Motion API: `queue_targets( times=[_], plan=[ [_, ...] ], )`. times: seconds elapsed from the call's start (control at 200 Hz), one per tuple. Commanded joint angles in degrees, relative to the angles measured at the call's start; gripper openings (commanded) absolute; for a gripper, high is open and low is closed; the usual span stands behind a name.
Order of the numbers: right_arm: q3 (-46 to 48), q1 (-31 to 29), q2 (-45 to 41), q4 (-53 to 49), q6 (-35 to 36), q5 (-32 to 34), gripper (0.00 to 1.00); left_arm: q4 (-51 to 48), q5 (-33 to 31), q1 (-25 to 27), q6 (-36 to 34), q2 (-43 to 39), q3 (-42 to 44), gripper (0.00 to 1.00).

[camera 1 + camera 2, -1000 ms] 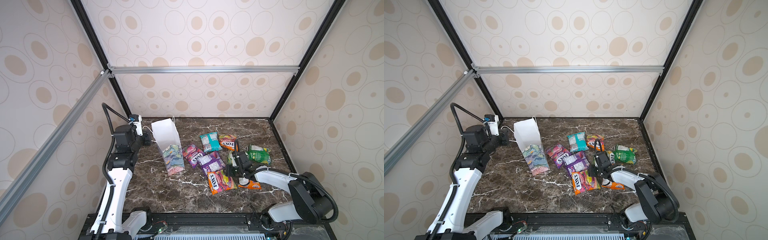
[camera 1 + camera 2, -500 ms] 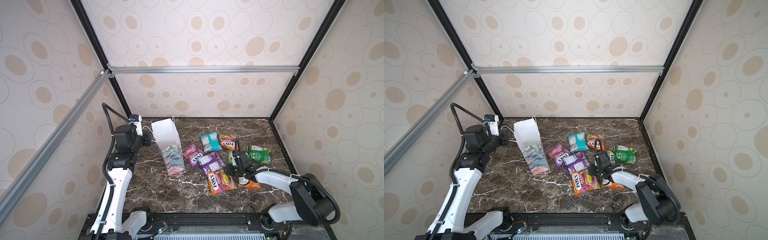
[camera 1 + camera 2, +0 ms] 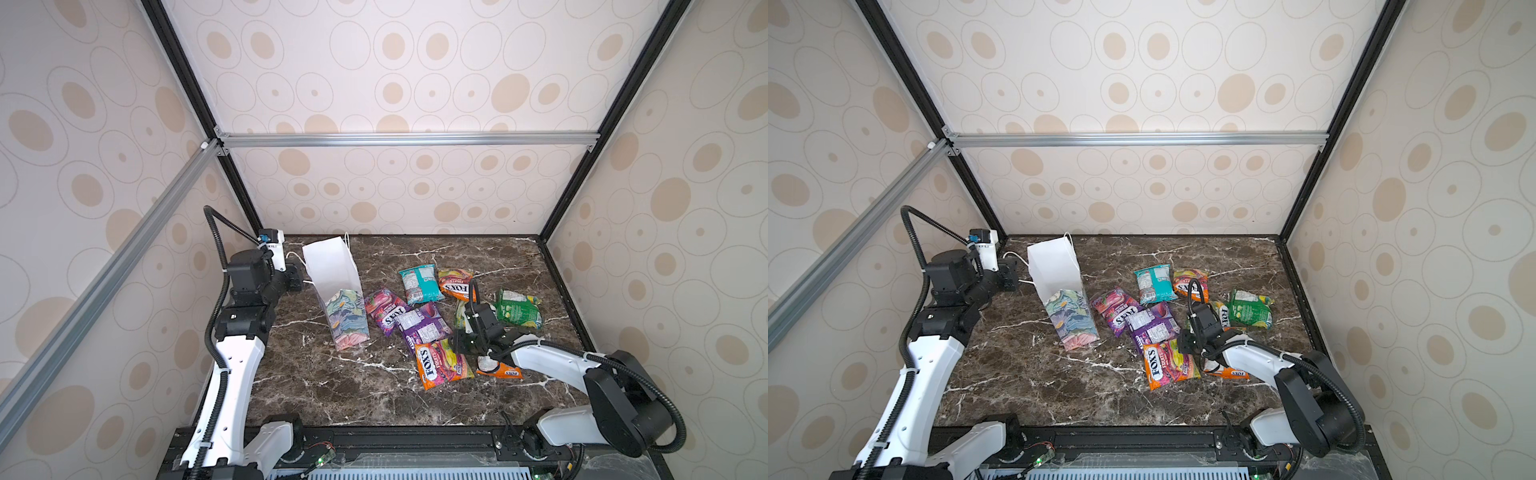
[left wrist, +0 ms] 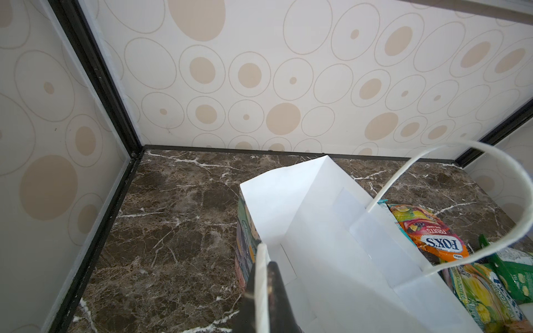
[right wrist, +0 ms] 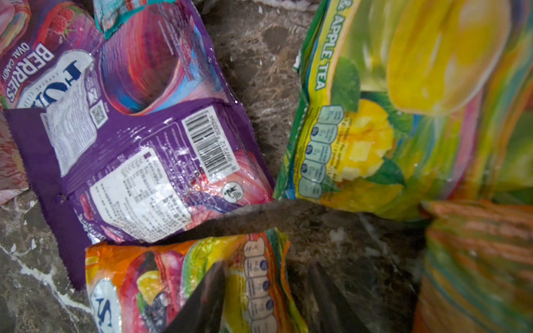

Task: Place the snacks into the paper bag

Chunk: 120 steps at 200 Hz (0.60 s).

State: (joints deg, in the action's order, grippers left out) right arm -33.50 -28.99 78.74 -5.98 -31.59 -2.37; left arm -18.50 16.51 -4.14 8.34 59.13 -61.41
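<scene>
Snacks (image 3: 424, 328) beside open paper bag (image 3: 332, 270)

A paper bag (image 3: 1054, 270) stands leaning on the dark marble table (image 3: 1038, 390), mouth up, white inside, with floral print low on its side. The left gripper (image 3: 1013, 280) sits at its white cord handle (image 3: 1021, 258). To the right lie the snacks: a teal packet (image 3: 1154, 284) beside an orange packet (image 3: 1190, 282), a pink-red packet (image 3: 1117, 309) overlapped by a purple packet (image 3: 1152, 326), a green packet (image 3: 1250, 309), and a yellow-green packet (image 3: 1223, 313) (half hidden by the right arm (image 3: 1254, 357)). The right gripper (image 3: 1185, 343) is low at the edge of the multicolour packet (image 3: 1167, 362).
</scene>
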Motion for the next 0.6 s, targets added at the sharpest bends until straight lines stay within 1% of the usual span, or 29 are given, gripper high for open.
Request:
queue_targets(
  times=[0.0,0.15,0.3,0.595],
  plan=[
    [0.8,-0.6,0.2,0.2,-0.7,0.7,0.48,0.9,0.9,-0.5,0.6,-0.8,-0.3,0.00],
    [1.4,-1.1,0.7,2.4,-1.5,0.8,0.44,0.7,1.1,-0.5,0.5,-0.4,-0.5,0.00],
    [1.7,-1.3,1.2,3.4,-2.1,0.2,0.37,0.7,1.0,-0.5,0.4,-0.5,-0.4,0.00],
    [1.5,-1.2,-0.6,1.7,-2.1,1.8,0.21,0.7,1.1,-0.5,0.5,-0.8,-0.5,0.00]
  ],
)
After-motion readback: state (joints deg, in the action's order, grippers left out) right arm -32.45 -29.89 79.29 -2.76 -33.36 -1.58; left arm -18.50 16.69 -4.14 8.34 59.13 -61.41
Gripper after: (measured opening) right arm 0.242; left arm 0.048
